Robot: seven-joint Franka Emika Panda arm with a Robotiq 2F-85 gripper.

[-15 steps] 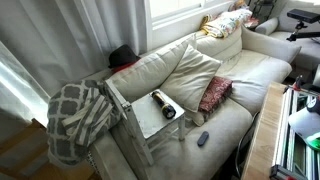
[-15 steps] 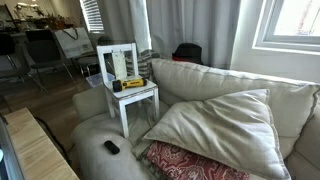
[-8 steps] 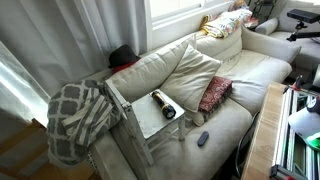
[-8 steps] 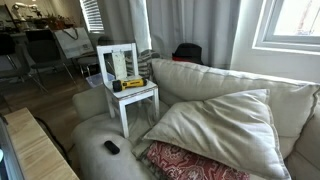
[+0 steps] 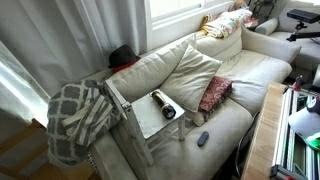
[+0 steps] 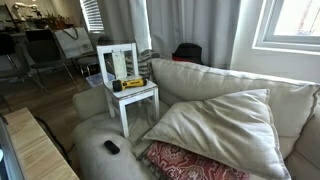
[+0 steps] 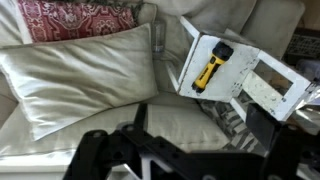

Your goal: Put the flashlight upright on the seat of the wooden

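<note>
The flashlight [image 5: 163, 104] lies on its side on the pale seat [image 5: 148, 120] of the small wooden chair, which stands on the sofa's end. It also shows in an exterior view [image 6: 128, 84] lying across the seat [image 6: 143, 94]. In the wrist view the flashlight [image 7: 212, 66] has a yellow body and a black head and lies flat on the seat [image 7: 240, 72]. My gripper [image 7: 202, 112] is open and empty, above the sofa cushion and well short of the chair. The arm's base shows at the right edge of one exterior view.
A large beige cushion [image 7: 80, 75] and a red patterned pillow [image 5: 215, 94] lie on the sofa. A small dark oval gadget [image 5: 203, 138] rests on the sofa's front edge. A checked blanket [image 5: 78, 118] hangs over the sofa arm beside the chair.
</note>
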